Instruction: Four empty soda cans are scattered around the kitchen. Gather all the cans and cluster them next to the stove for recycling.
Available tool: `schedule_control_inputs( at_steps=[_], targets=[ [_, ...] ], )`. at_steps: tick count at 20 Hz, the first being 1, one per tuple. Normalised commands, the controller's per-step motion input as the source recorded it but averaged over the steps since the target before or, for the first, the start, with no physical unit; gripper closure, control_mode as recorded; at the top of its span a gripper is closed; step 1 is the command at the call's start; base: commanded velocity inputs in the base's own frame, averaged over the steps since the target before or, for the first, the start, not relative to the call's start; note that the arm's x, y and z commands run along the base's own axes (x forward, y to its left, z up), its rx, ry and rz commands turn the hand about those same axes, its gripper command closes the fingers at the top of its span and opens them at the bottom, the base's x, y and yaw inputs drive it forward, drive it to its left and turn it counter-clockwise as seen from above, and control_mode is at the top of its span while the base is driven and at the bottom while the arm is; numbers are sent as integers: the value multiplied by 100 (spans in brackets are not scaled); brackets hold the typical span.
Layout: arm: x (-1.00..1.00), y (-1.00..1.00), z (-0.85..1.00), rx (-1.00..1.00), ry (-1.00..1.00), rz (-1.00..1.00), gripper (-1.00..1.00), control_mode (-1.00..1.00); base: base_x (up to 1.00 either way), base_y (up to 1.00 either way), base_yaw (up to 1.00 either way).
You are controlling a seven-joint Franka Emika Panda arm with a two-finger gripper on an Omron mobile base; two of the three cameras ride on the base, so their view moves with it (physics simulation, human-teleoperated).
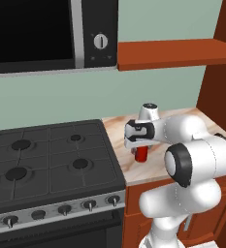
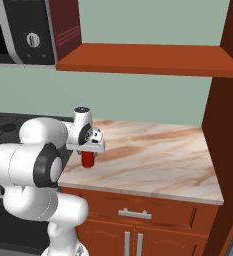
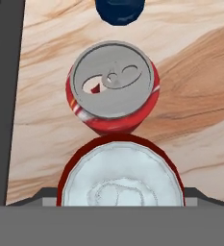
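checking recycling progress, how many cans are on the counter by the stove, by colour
red cans: 2, one standing on the counter and one right at the gripper
blue cans: 1, cut off by the frame
total: 3

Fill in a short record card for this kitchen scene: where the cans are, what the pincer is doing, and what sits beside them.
Setting: beige counter right of the stove
Pincer: pointing down over the counter, closed around a red can
Held can: red, silver top, upright, at the bottom of the hand view
Second red can: upright on the counter, just beyond the held one
Blue can: farther on, only partly in frame
Above: microwave, wooden shelf
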Motion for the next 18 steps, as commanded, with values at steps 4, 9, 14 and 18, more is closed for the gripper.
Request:
schedule_control_inputs(
  at_steps=[4,9,14,18],
  targets=[
    [-5,0,3,0,-5,0,-100,-100,0,0,0],
    [-21,0,30,0,-18,1,-100,-100,0,0,0],
    [-28,0,35,0,-14,0,-100,-100,0,0,0],
    [-39,-2,37,0,-14,0,-100,-100,0,0,0]
  ],
)
